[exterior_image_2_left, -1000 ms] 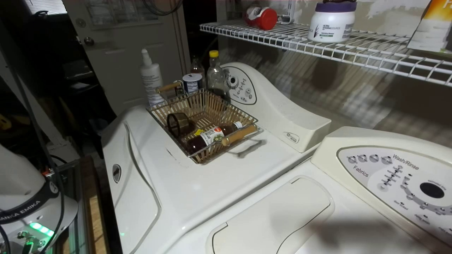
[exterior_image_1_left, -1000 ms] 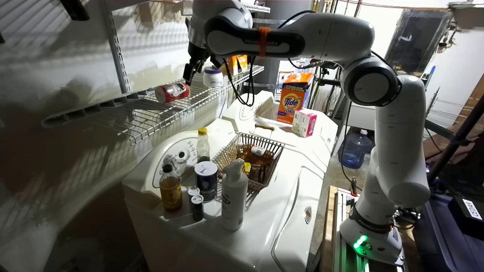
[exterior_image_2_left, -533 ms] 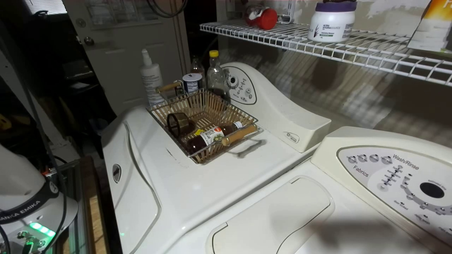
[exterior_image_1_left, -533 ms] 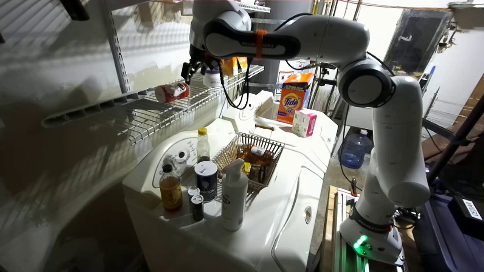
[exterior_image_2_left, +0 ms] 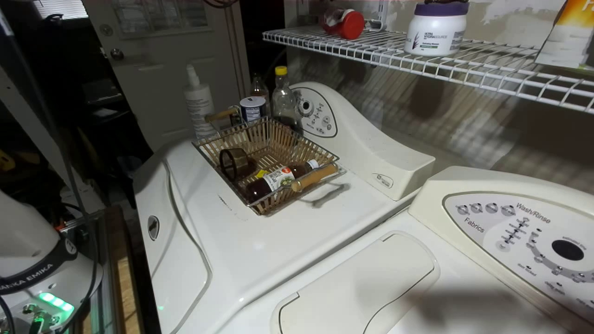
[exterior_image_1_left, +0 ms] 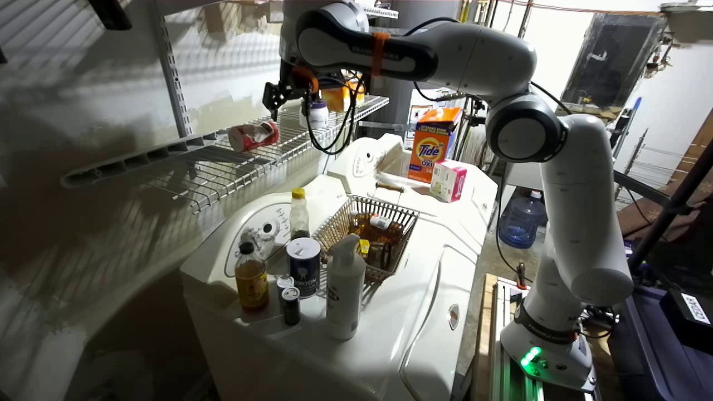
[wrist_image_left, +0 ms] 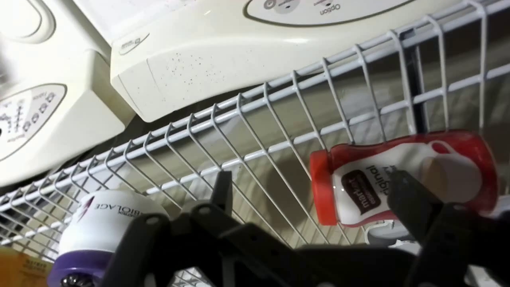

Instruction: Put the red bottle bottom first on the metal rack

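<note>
The red bottle point(exterior_image_1_left: 253, 137) lies on its side on the metal rack point(exterior_image_1_left: 234, 177). In an exterior view its red cap faces the camera, with the bottle point(exterior_image_2_left: 343, 24) near the far end of the rack point(exterior_image_2_left: 394, 66). In the wrist view the bottle point(wrist_image_left: 360, 185) lies across the wires of the rack point(wrist_image_left: 265, 105), cap to the left. My gripper point(exterior_image_1_left: 274, 108) is above the bottle's cap end. In the wrist view the gripper point(wrist_image_left: 314, 195) is open and empty; its right finger overlaps the bottle's label, its left finger is left of the cap. Contact cannot be told.
A white jar with purple lid point(wrist_image_left: 107, 223) and an orange box point(exterior_image_1_left: 342, 99) stand on the rack beside the gripper. Below, a wire basket point(exterior_image_1_left: 409, 214), a white bottle point(exterior_image_1_left: 344, 301) and several containers stand on a white machine. A wall lies behind the rack.
My gripper has tilted and turned, and its fingers have hardly shifted in an exterior view. The arm's forearm and elbow have swung a little left. The red bottle has not moved.
</note>
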